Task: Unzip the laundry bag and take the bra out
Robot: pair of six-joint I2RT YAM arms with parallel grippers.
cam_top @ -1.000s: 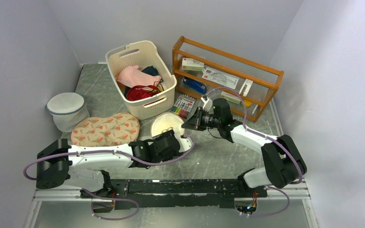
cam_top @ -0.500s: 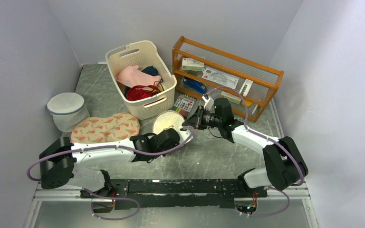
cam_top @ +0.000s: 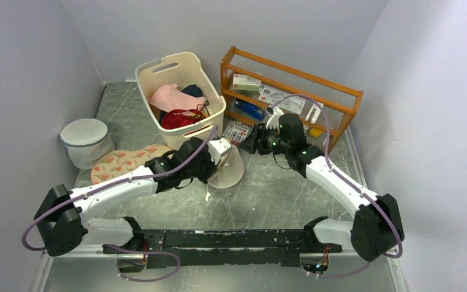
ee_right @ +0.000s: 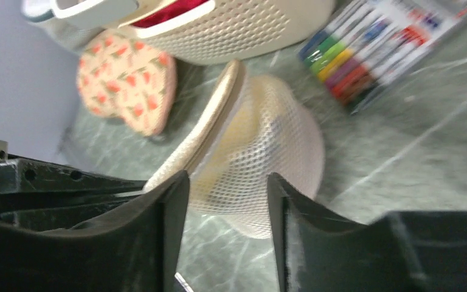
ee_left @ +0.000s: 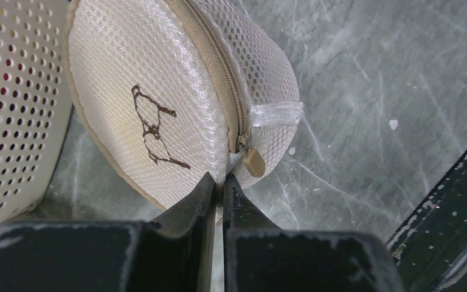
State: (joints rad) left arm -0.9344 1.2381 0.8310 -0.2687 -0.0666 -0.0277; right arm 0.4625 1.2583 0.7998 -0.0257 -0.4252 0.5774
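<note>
The laundry bag [ee_left: 158,85], a cream mesh drum with a dark bra outline [ee_left: 153,131] on its flat face, is tipped on edge beside the basket [cam_top: 230,171]. Its zip [ee_left: 219,67] runs round the side and looks shut, and the tan pull [ee_left: 254,163] hangs by my left fingers. My left gripper [ee_left: 220,182] is shut on a fold of mesh just below the pull. My right gripper [ee_right: 225,198] is open just short of the bag [ee_right: 261,146], holding nothing; in the top view it [cam_top: 250,146] sits right of the bag. The bra is hidden inside.
A cream basket [cam_top: 179,97] of clothes stands just behind the bag. A pack of markers [cam_top: 236,132] and a wooden rack [cam_top: 292,97] lie at the back right. A floral cushion [cam_top: 121,163] and a white mesh bag with a grey-blue rim [cam_top: 85,141] sit to the left.
My left gripper shut on the bag's mesh and rose a little. My right gripper opened and rose a little.
</note>
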